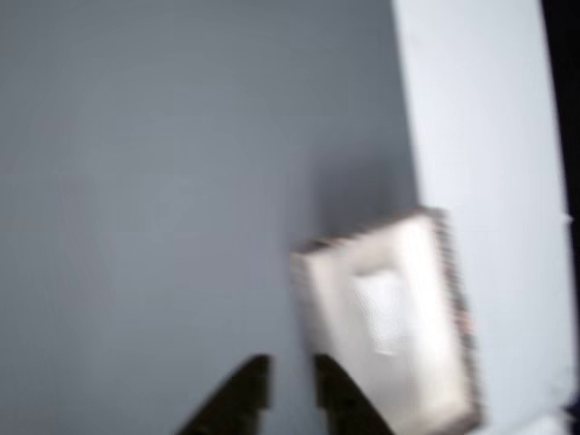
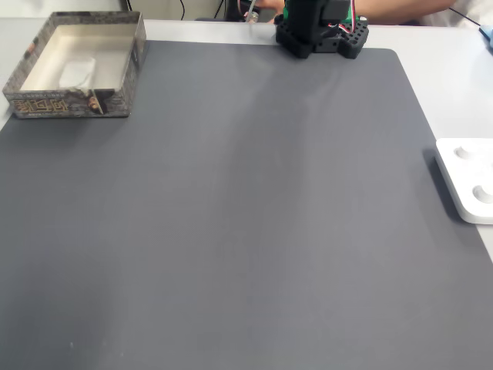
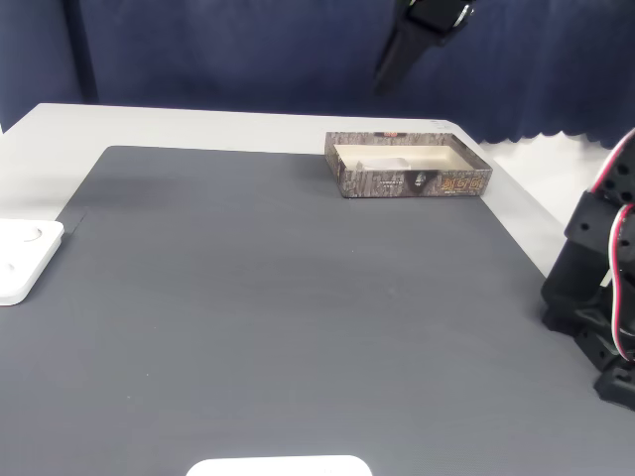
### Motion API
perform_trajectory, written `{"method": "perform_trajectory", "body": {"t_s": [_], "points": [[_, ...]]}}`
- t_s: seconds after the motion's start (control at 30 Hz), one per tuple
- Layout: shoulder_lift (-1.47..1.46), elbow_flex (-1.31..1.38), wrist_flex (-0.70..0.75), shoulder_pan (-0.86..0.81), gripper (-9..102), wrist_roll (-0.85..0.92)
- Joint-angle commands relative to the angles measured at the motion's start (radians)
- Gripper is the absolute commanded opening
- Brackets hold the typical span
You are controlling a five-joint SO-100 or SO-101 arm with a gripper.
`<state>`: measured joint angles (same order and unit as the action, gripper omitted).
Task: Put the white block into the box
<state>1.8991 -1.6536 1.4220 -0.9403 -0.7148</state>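
The plain white rectangular block [image 1: 382,313] is seen lying flat inside the shallow cream-lined cardboard box [image 1: 319,299], well below the dark claw [image 1: 292,391]. The claw is held slightly spread and empty above the grey surface [image 2: 254,223], beside the box, so placement is judged complete.

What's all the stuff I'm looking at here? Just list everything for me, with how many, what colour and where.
white block: one, white, lying inside the box.
box: one, cream inside with patterned brown-grey walls, at the mat's far left corner in a fixed view.
mat: one, dark grey, covering most of the table.
table: one, pale grey-white, showing around the mat.
white devices: two, white with round dimples, one at the mat's right edge in a fixed view, the other at its left edge in the other fixed view.
curtain: one, dark blue, behind the table.
arm base: one, black with red and white wires, at the mat's far edge.
gripper: one, black, above the mat beside the box, jaws slightly apart, holding nothing.
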Motion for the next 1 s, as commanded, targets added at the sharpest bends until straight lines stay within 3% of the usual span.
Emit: {"method": "perform_trajectory", "body": {"t_s": [0.0, 0.3, 0.57, 0.7, 0.97], "points": [[0.153, -0.067, 0.011, 0.16, -2, 0.152], [0.267, -0.281, -0.006, 0.535, -2, 0.396], [0.416, -0.555, -0.133, 0.787, -2, 0.588], [0.589, -0.769, -0.247, 0.854, -2, 0.634], [0.973, -1.04, -0.255, 0.838, -2, 0.658]]}}
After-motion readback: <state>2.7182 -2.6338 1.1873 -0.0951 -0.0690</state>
